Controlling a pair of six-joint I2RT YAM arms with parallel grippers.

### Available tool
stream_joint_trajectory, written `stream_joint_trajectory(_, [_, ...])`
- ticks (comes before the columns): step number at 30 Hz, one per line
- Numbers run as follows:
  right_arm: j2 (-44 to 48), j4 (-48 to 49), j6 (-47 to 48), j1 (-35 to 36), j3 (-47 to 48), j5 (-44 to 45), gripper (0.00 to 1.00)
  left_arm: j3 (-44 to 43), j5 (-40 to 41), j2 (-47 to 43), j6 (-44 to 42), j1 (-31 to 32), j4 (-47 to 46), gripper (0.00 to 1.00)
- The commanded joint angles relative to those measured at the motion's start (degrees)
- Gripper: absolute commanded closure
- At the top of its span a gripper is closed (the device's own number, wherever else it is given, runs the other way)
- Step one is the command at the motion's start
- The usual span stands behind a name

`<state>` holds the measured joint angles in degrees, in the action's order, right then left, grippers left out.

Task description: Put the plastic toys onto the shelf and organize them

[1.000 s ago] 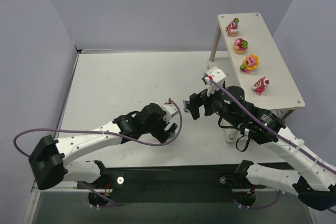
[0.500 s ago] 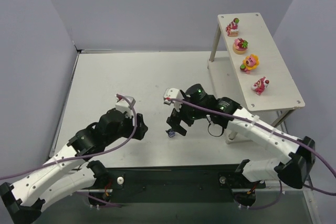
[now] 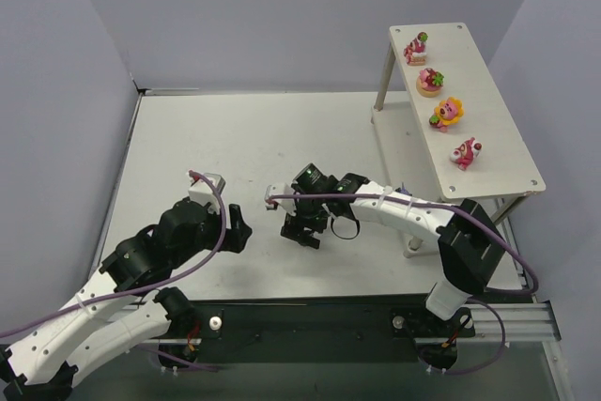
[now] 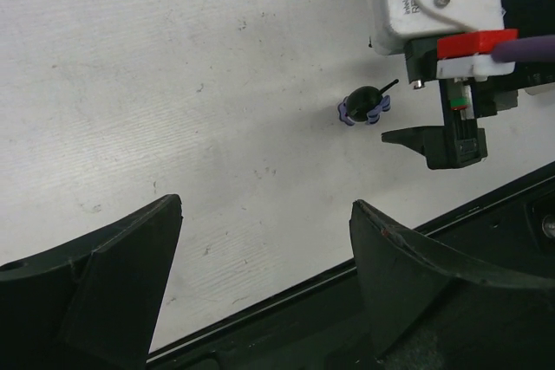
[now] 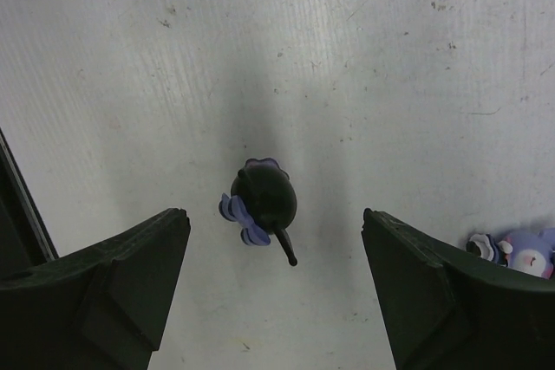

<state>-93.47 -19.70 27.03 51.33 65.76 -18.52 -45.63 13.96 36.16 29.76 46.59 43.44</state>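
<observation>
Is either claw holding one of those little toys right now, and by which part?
Neither holds anything. The right gripper hangs open above the dark toy on the table; the left gripper is open and empty.

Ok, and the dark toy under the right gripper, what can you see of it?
The dark toy is a glossy black rounded body, plastic by its look, with a thin black stem at one end and purple petal-like bits along one side. It lies on the white table, centred between the open fingers of the right gripper above it. Only the table touches it. A paler purple toy sits apart.
</observation>
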Motion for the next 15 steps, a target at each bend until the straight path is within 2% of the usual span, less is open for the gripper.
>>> stream_joint_trajectory(1, [-0.57,4.49,1.54,1.14,-0.01,2.70,0.17,-1.75,1.16,-0.30,-0.75,-0.62,0.24,0.12])
stream_joint_trajectory(15, [-1.46,2.13,1.45,1.40,-0.80,6.66,0.24,-1.31,0.64,-1.27,-1.46,-1.15,0.59,0.12])
